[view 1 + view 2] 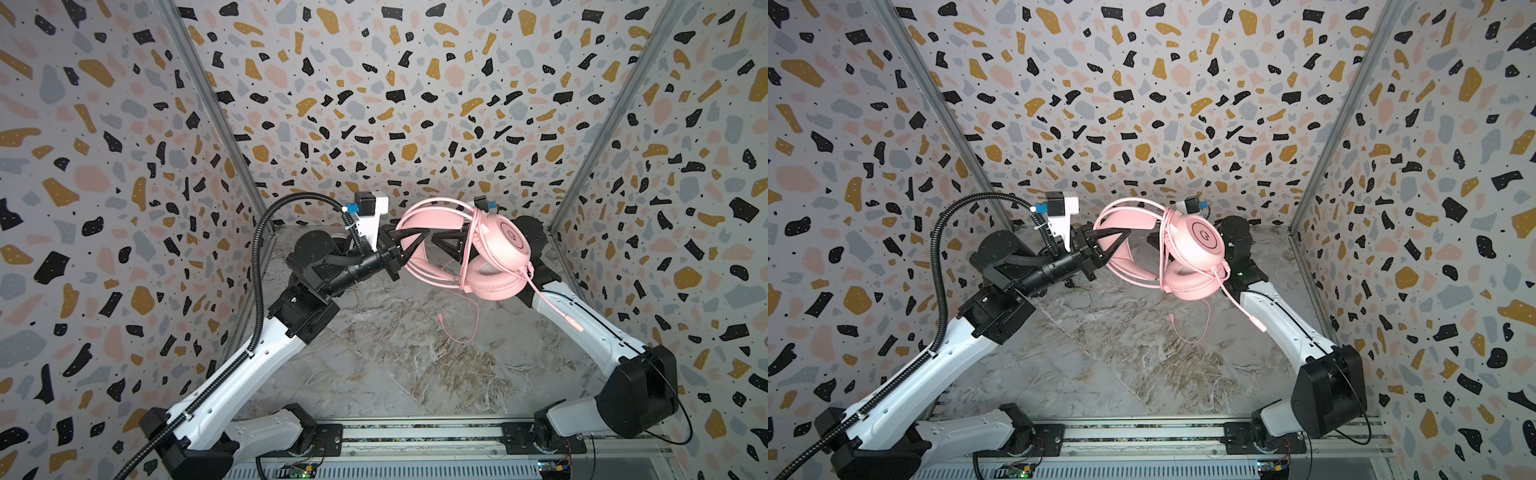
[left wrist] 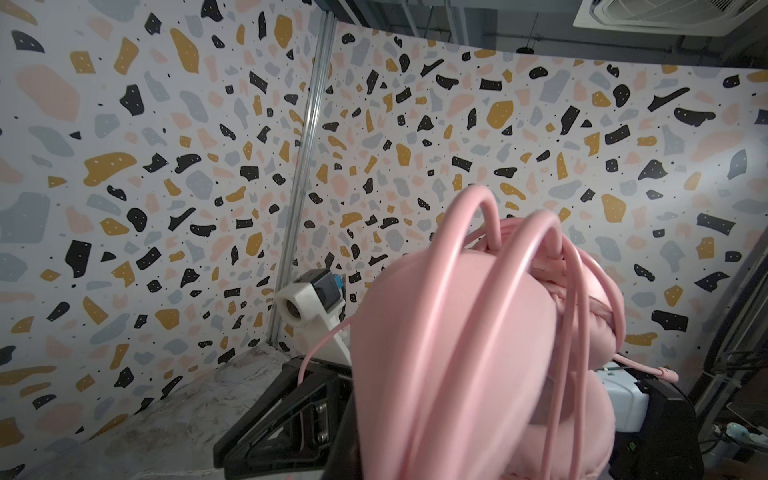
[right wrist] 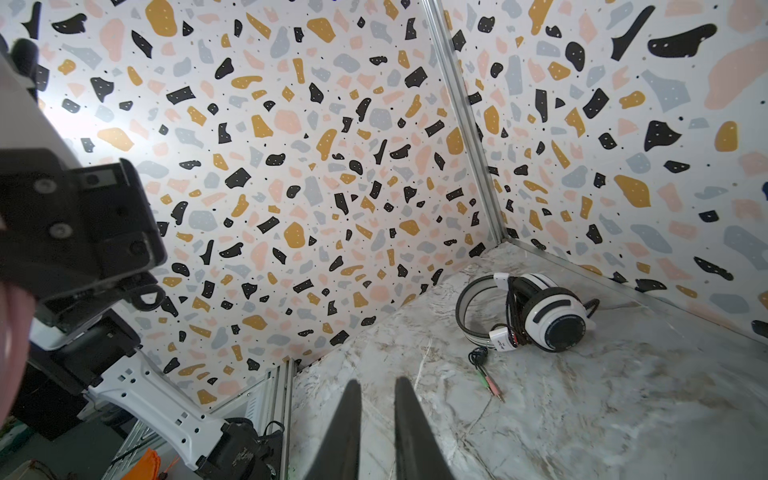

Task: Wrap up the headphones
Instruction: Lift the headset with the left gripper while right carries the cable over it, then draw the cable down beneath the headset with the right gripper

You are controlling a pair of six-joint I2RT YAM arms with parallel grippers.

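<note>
The pink headphones point(image 1: 494, 253) hang high over the table in both top views, their pink cable point(image 1: 430, 274) looped round headband and earcups. My left gripper point(image 1: 417, 240) is shut on the headband; in the left wrist view the pink headset point(image 2: 457, 353) covers its jaws. A loose cable end point(image 1: 461, 328) dangles to the table. My right gripper point(image 1: 436, 242) sits just behind the headset, open a little, its fingers point(image 3: 349, 424) empty. The white-and-black headphones point(image 3: 540, 311) lie on the table with the black cable wound on them, hidden in both top views.
The pink microphone boom point(image 1: 552, 307) sticks out over the right arm point(image 1: 582, 316). Plugs point(image 3: 488, 382) of the white-and-black set lie on the marble tabletop point(image 1: 395, 374). Terrazzo walls point(image 1: 374, 104) close in three sides, with aluminium posts point(image 3: 469, 137) at the corners.
</note>
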